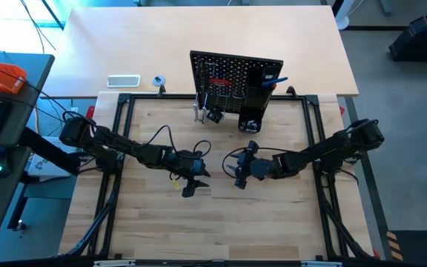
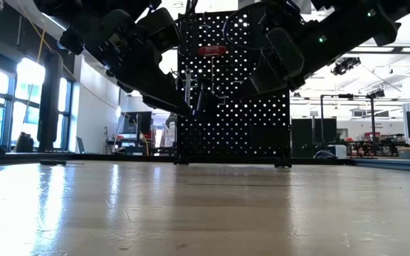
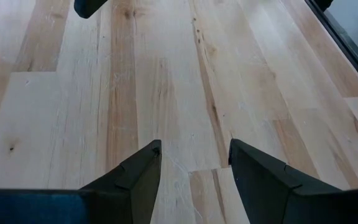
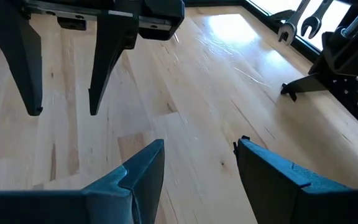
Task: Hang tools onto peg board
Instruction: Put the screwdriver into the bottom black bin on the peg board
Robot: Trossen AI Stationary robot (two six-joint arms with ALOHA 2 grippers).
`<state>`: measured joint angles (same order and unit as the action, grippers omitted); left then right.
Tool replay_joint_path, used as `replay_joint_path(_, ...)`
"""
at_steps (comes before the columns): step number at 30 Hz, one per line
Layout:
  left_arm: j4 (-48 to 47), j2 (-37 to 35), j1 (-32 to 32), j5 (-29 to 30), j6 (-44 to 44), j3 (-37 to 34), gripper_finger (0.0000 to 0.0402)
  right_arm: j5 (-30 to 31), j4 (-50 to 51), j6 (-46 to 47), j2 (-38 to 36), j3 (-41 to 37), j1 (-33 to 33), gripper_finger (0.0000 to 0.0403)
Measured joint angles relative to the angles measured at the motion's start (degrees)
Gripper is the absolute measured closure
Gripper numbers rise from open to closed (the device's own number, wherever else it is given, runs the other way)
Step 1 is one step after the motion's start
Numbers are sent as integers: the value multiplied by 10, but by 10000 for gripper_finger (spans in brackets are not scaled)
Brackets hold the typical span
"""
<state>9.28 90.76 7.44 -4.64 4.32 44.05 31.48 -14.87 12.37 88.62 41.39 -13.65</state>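
High view: the peg board (image 1: 232,74) stands at the worktop's (image 1: 273,222) far edge, tools already hung on it. The left tool (image 1: 191,184) and right tool (image 1: 241,172) hover mid-worktop, empty; best keep both clear.

Low view: the board is a matte perforated panel.

Wrist views: each tool's wedge-shaped fingers stand apart over smooth pale wood planks; wrenches (image 4: 294,25) show beside the board.

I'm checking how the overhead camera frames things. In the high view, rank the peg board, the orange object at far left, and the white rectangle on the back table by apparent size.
1. peg board, clearly largest.
2. orange object.
3. white rectangle, much smaller than the orange object; the gap is wide, so that order is clear.
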Motion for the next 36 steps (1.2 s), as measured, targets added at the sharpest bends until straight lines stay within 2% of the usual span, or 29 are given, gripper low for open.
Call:
replay_joint_path(10, 0, 0, 0, 1, 0, 0, 218, -1, 0, -6, 0, 0, 0, 208)
replay_joint_path(15, 43, 0, 0, 7, 1, 0, 218, -2, 0, -5, 0, 0, -4, 208)
replay_joint_path(23, 72, -1, 0, 9, 78, 0, 218, -3, 6, -9, 0, 0, -4, 208)
replay_joint_path(29, 69, 0, 0, -4, 76, 0, 218, -4, 14, -9, 0, 0, -4, 208)
replay_joint_path(32, 48, -1, -9, 26, 50, 0, 218, -5, 21, -9, 0, 0, -4, 208)
replay_joint_path(36, -78, -19, -35, 108, 10, 3, 218, -8, 22, -9, 0, 0, -4, 208)
